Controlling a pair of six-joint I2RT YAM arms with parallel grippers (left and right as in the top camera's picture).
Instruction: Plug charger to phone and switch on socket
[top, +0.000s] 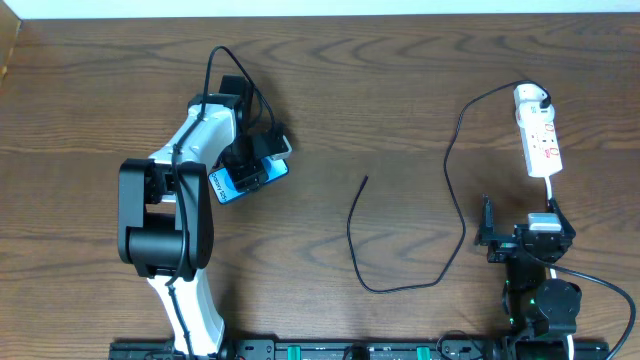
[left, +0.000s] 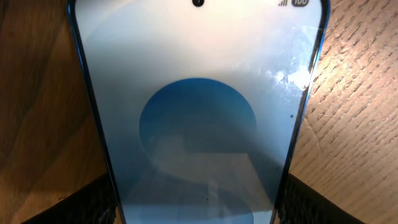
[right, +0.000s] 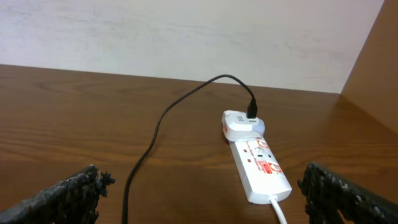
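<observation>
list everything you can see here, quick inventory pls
phone: one, blue screen, black frame, left side
socket: one, white with red marks, far right
charger: one, black cable, tip lying free in the middle, other end at a white plug on the socket's far end
table: one, brown wood
left gripper: one, black, closed on the phone
right gripper: one, black, open, short of the socket

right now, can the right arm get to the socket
Probably yes: the socket lies just ahead of the open right gripper, only its white cord between, and the charger cable trails off to its left.
</observation>
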